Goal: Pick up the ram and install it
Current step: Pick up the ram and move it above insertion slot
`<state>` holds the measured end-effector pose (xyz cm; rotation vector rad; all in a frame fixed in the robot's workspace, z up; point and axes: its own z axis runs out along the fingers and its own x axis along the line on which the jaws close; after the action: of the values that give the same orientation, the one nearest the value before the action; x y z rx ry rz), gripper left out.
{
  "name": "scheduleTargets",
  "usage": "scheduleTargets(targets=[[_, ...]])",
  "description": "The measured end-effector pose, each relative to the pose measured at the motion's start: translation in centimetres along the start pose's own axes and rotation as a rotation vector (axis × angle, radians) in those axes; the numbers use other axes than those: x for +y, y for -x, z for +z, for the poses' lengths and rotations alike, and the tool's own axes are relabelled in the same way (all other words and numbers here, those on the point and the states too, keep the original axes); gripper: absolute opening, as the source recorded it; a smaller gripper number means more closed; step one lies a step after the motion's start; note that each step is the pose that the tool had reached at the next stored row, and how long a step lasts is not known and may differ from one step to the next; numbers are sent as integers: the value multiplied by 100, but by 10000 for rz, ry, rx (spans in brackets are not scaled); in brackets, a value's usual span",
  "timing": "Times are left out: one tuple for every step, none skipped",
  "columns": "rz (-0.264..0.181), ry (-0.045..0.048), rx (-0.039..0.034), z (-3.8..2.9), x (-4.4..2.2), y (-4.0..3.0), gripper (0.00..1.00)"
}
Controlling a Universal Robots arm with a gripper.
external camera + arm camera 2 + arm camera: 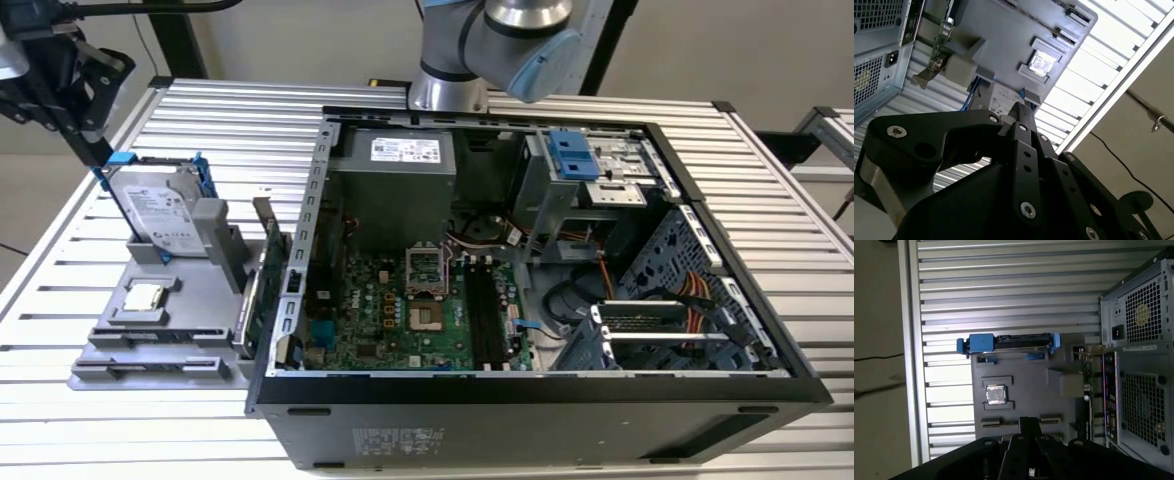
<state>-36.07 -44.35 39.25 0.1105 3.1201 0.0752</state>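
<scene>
A: Tool point(96, 150)?
B: Upper left of the exterior view, by the hard drive point(158, 205). Fingers together, nothing clamped.
A: Ram point(248, 312)?
B: Left-centre, on edge in the grey fixture point(147, 340), beside the green card point(278, 270).

Uneven light is falling on the worktop point(227, 120); its slats are glaring white in the second wrist view.

Fingers point(1029, 426) above grey holder point(1029, 380), blue-framed hard drive point(1009, 342), processor point(995, 394), computer case point(1139, 365) alongside
</scene>
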Motion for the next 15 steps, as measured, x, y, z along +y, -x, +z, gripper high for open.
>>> scheduleTargets(targets=[[-1,0,-1,0,-4,0,0],[-1,1,-1,0,-8,1,0],[0,-1,0,-1,-14,2,0],[0,0,0,0,-19,3,0],[0,0,0,0,-25,4,0],[0,1,1,0,-30,4,0],[0,1,2,0,-36,4,0],[0,0,1,0,-41,5,0],[0,1,1,0,-45,5,0],[1,1,1,0,-49,5,0],[1,0,2,-1,-53,6,0],[0,0,1,-1,-58,6,0],[0,0,1,-1,-62,6,0],[0,0,1,-1,-66,7,0],[0,0,1,-2,-70,7,0]])
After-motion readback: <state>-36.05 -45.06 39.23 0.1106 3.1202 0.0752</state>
